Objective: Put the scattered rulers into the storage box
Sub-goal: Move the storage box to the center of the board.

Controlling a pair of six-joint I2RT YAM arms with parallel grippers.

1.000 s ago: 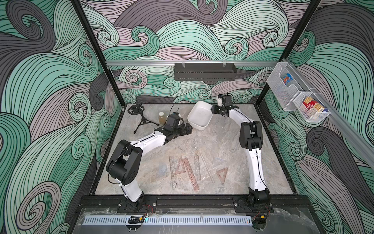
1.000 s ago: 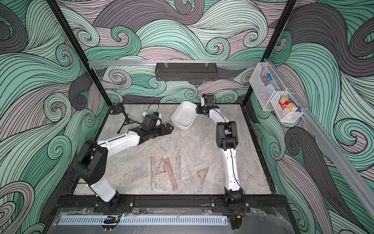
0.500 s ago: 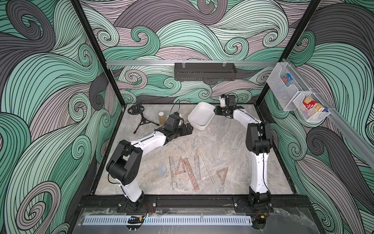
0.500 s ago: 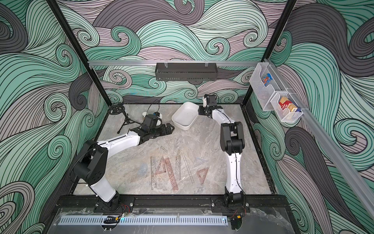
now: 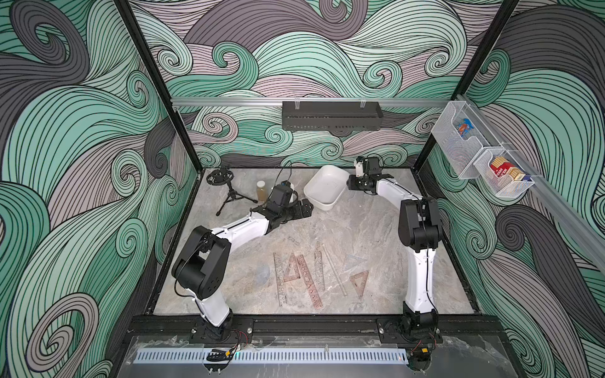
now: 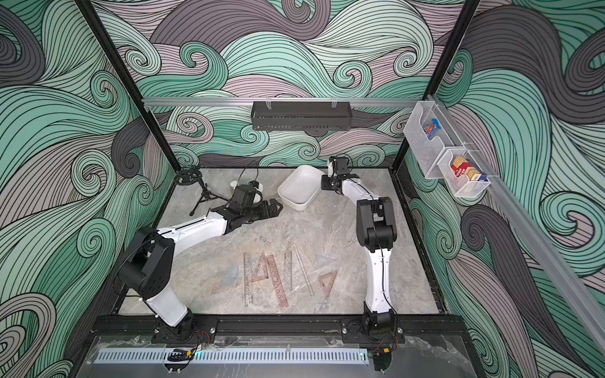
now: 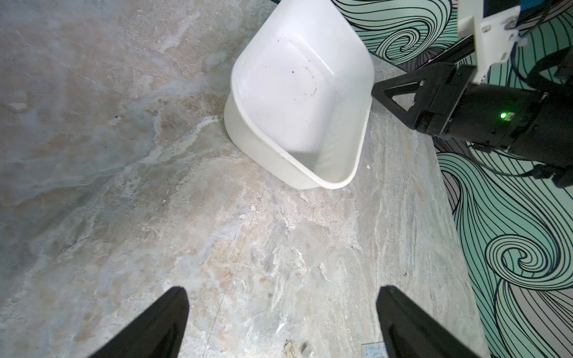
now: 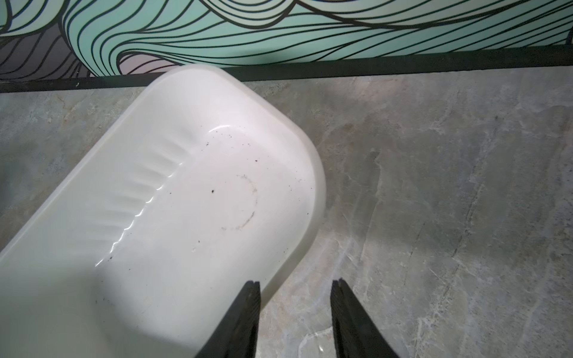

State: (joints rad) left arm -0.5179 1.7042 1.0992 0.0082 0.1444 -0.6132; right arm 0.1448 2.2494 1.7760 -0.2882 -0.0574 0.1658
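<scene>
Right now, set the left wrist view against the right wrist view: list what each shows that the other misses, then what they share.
Left wrist only: the left fingers, wide apart with nothing between them, and the right fingers seen from outside, at the box's rim.
Right wrist only: the right fingers seen from behind, apart and astride the box's rim, plus ribs in its wall.
Both: the empty white box, the ring mark on its floor, the marble table and the wave-patterned wall.
</scene>
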